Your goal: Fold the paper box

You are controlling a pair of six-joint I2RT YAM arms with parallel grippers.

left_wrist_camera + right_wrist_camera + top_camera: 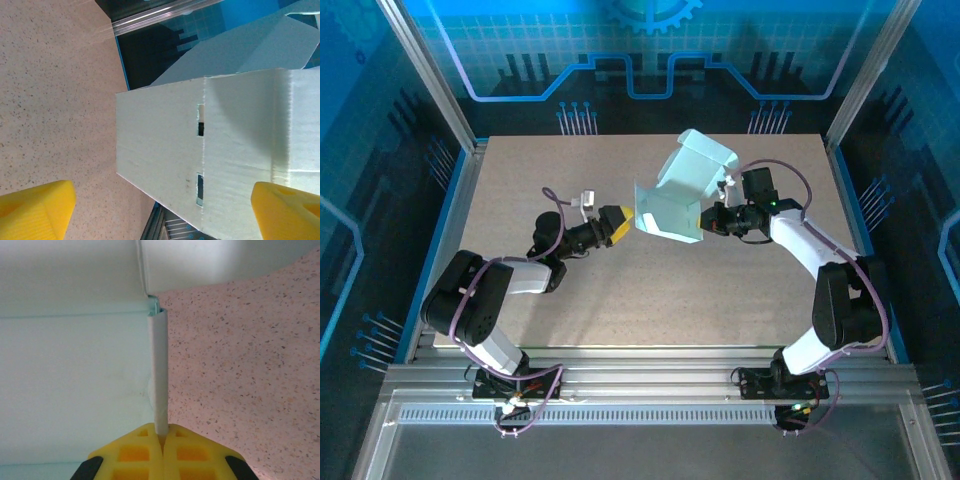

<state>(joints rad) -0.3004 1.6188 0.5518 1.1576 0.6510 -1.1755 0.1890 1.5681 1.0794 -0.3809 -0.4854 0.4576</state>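
Note:
The paper box point(675, 195) is a pale mint sheet, partly folded and lifted off the table at the middle back. My right gripper point(707, 222) is shut on its right edge. In the right wrist view the yellow fingers point(135, 452) pinch a thin upright flap point(159, 375), with a wide panel point(70, 385) to its left. My left gripper point(625, 218) stands open at the box's left corner. In the left wrist view its fingertips point(35, 210) are spread wide, and a panel point(165, 145) with two small slots reaches in between them without touching either.
The speckled beige table point(620, 300) has free room in front of and to both sides of the box. Aluminium rails point(650, 375) run along the near edge, and blue walls point(380, 150) close in the sides and back.

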